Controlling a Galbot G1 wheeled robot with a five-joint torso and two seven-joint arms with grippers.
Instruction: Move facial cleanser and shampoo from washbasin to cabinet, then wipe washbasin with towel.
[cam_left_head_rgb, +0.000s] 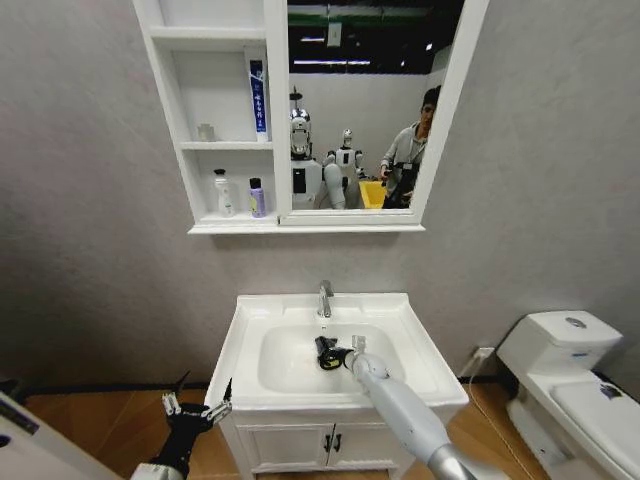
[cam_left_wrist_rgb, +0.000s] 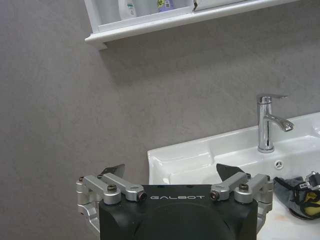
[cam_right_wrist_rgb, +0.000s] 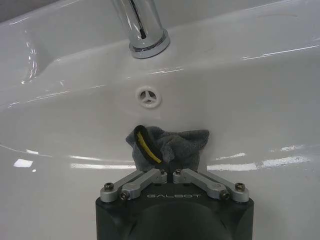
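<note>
My right claw is clamped on the bunched towel, pressing it into the washbasin bowl below the tap to wipe. Two bottles already stand in the cabinet, so I judge only wiping remains. Left claw hangs spread apart, parked beside the basin to stay clear.

**Hidden, cropped, unreadable**

Right gripper: fingertips buried in the towel, so no pad contact visible; gripper body cut by the edge at 6 o'clock in the right wrist view. Towel's underside is hidden against the washbasin bowl. Tap cropped at 12 o'clock, spout out of shot.

Left gripper: housing cut off at 6 o'clock in the left wrist view. Towel there sits at 4 o'clock, clipped by the edge.

Cabinet: top shelf cropped at 12 o'clock in the head view. Labels on the blue tube, white bottle and purple bottle too small to read. Small grey object on the middle shelf: can't tell what it is.
</note>
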